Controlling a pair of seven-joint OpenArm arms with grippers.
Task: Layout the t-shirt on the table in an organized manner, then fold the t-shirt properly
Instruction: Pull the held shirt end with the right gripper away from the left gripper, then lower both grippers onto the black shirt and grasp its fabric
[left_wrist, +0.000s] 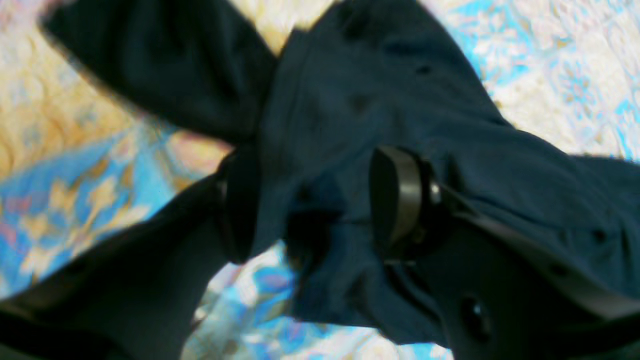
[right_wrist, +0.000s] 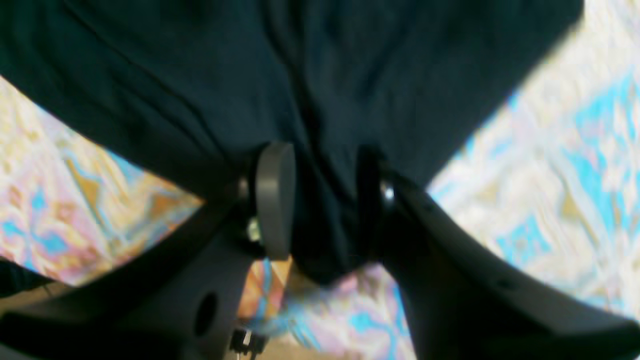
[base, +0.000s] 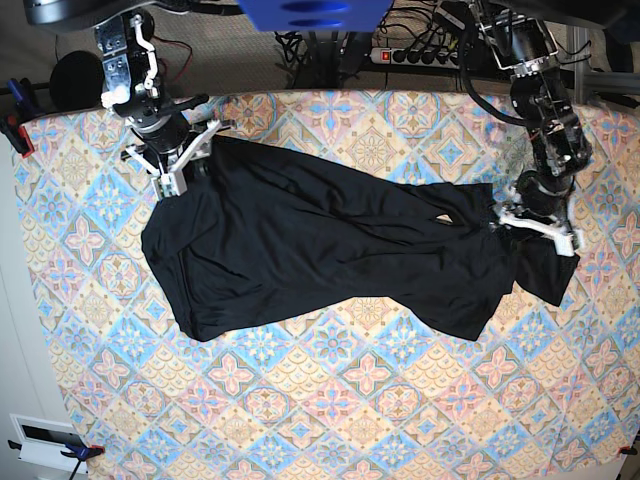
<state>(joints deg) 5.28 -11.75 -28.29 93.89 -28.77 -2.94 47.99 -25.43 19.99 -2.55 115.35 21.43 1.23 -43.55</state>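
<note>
Both grippers, left (left_wrist: 315, 205) and right (right_wrist: 320, 200), stand with fingers parted and black t-shirt (base: 320, 250) fabric lying loosely below them, the garment spread across the patterned table (base: 330, 410).

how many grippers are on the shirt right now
0. The right gripper is above the t-shirt's far corner on the base view's left; the left gripper is above its other end, on the right.
</note>
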